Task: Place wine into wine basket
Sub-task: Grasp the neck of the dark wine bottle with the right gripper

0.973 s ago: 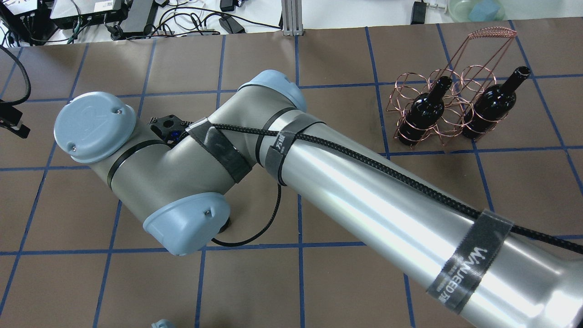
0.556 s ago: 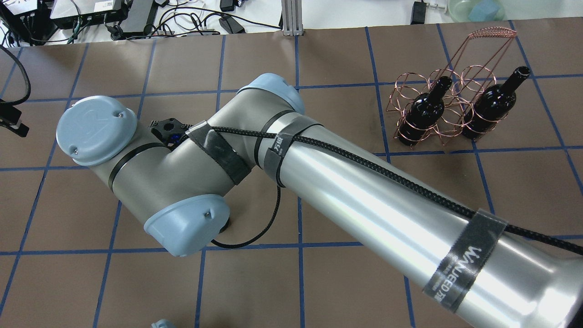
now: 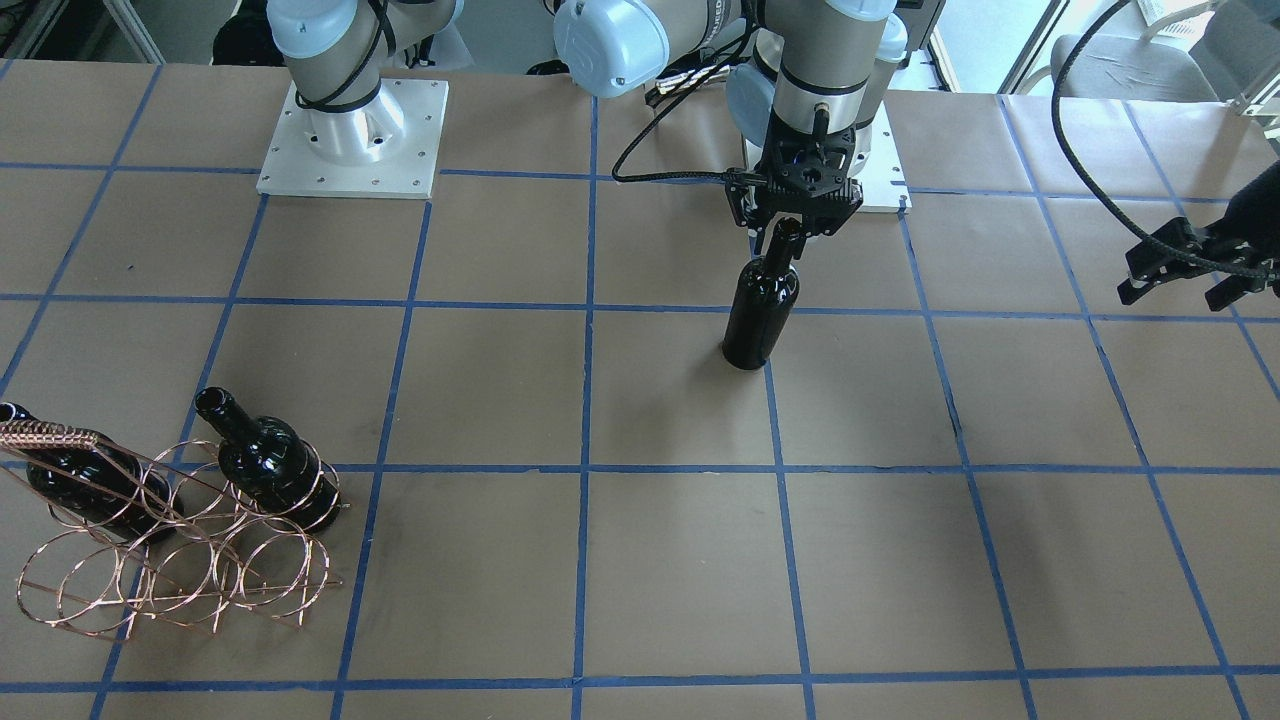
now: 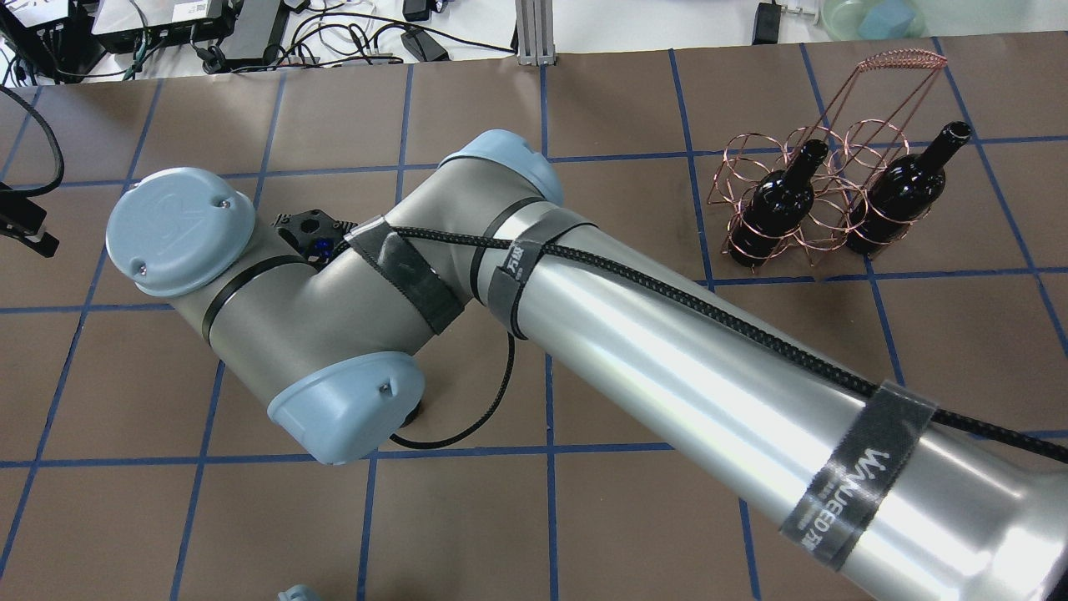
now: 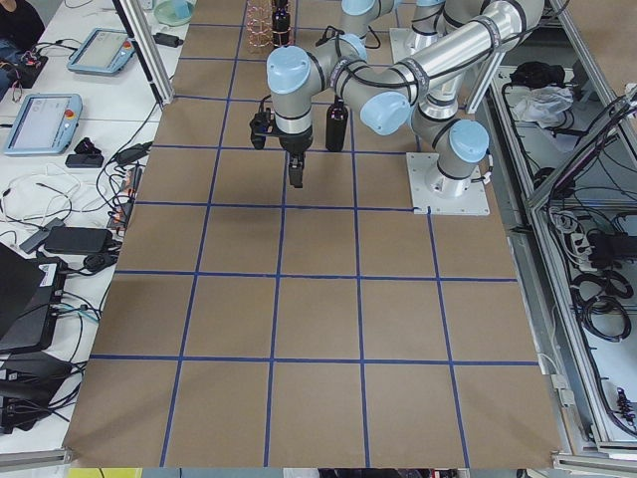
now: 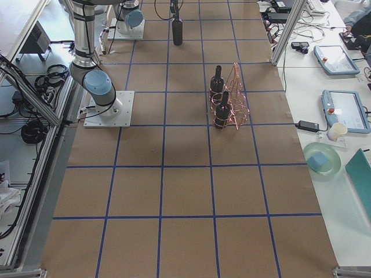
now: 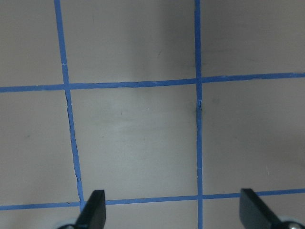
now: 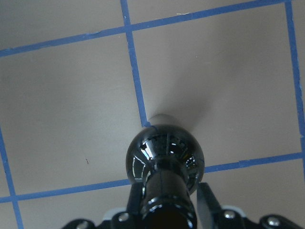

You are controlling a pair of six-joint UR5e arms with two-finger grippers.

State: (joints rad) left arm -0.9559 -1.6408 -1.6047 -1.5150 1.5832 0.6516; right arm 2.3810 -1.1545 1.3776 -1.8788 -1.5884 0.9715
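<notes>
A dark glass wine bottle [image 3: 760,320] stands upright on the brown table near the robot's bases. It also shows in the right wrist view [image 8: 164,152]. My right gripper [image 3: 797,228] reaches across from above, and its fingers [image 8: 206,202] are closing around the bottle's neck. The right arm hides both in the overhead view. The copper wire wine basket [image 3: 170,560] stands far off at the right-arm side and holds two other bottles [image 4: 776,204] [image 4: 897,196]. My left gripper [image 3: 1180,292] hangs open and empty over bare table, also shown in the left wrist view [image 7: 171,210].
The right arm's large forearm [image 4: 709,359] stretches diagonally over the table's middle. Blue tape lines grid the brown paper. The two arm base plates [image 3: 350,150] sit at the robot's edge. Cables and devices lie beyond the far table edge [image 4: 250,33].
The right arm's wrist stayed almost still. The basket and its two bottles have not moved.
</notes>
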